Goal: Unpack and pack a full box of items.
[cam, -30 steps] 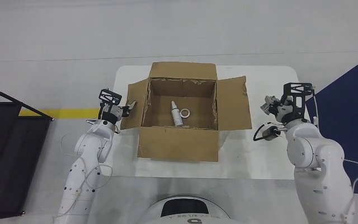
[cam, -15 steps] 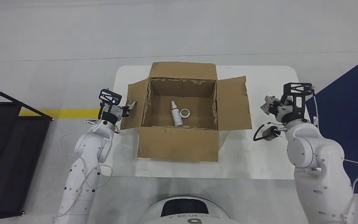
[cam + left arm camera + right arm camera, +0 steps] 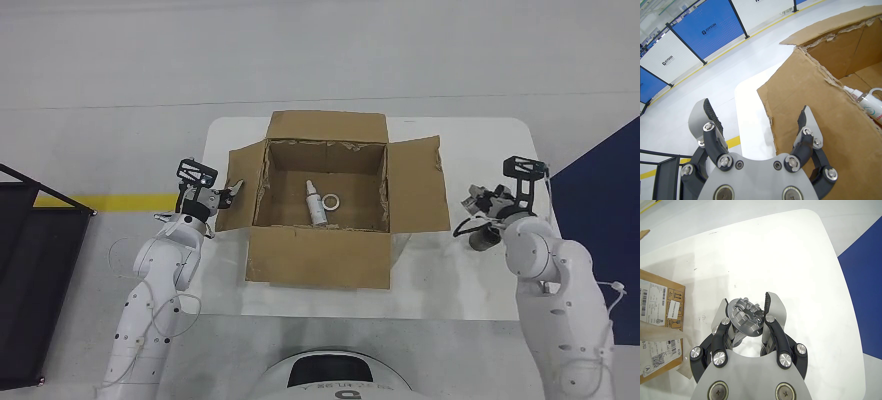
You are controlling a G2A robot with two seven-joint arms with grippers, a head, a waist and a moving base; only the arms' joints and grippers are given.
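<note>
An open cardboard box (image 3: 320, 255) stands mid-table with its flaps spread. Inside lie a white bottle (image 3: 317, 203) and a white ring (image 3: 333, 202); the bottle (image 3: 869, 106) also peeks over the box wall in the left wrist view. My left gripper (image 3: 228, 190) is open beside the box's left flap (image 3: 810, 121), holding nothing. My right gripper (image 3: 746, 306) is shut on a grey metal part (image 3: 745, 317), a toothed disc on a stub, above the bare table to the right of the box. In the top view that gripper (image 3: 480, 197) sits just off the right flap.
The white table (image 3: 470, 280) has free room right of the box and a narrow strip at its left (image 3: 751, 117). A labelled box wall lies near the right gripper. A black rack (image 3: 30, 270) stands left of the table. Blue panels (image 3: 706, 32) stand behind.
My right arm has shifted a little, its wrist now lower and nearer the box, still holding the metal part. The left arm and the box have not moved.
</note>
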